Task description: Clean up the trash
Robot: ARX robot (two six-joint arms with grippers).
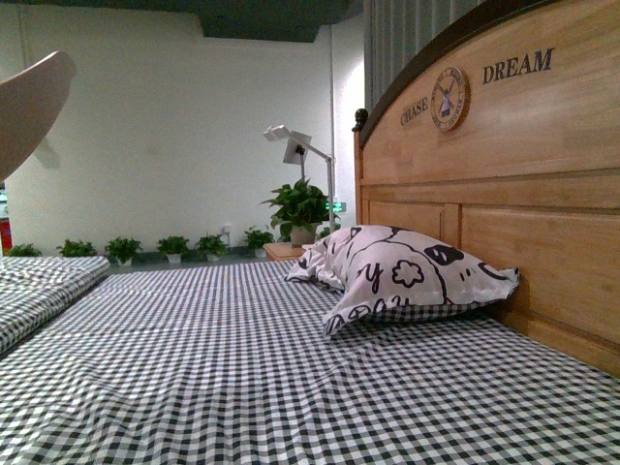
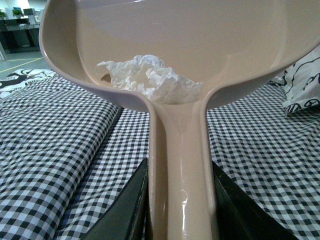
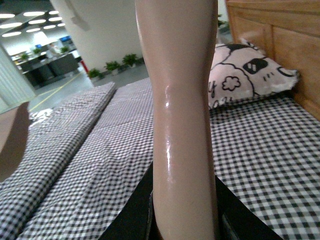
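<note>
In the left wrist view my left gripper [image 2: 181,210] is shut on the handle of the pinkish-beige dustpan [image 2: 225,45], held above the checked bed. The trash [image 2: 150,80], a crumpled white tissue wad, lies inside the pan near the handle's root. An edge of the dustpan shows at the upper left of the front view [image 1: 29,107] and at the left edge of the right wrist view [image 3: 11,140]. My right gripper [image 3: 182,215] is shut on the pinkish brush handle [image 3: 180,100], held upright over the bed. The brush head is out of view.
A black-and-white checked sheet [image 1: 242,368] covers the bed. A white pillow with black cartoon prints [image 1: 402,271] leans against the wooden headboard [image 1: 523,194] on the right. A folded checked blanket [image 1: 44,281] lies at the left. Potted plants [image 1: 300,208] and a lamp stand beyond the bed.
</note>
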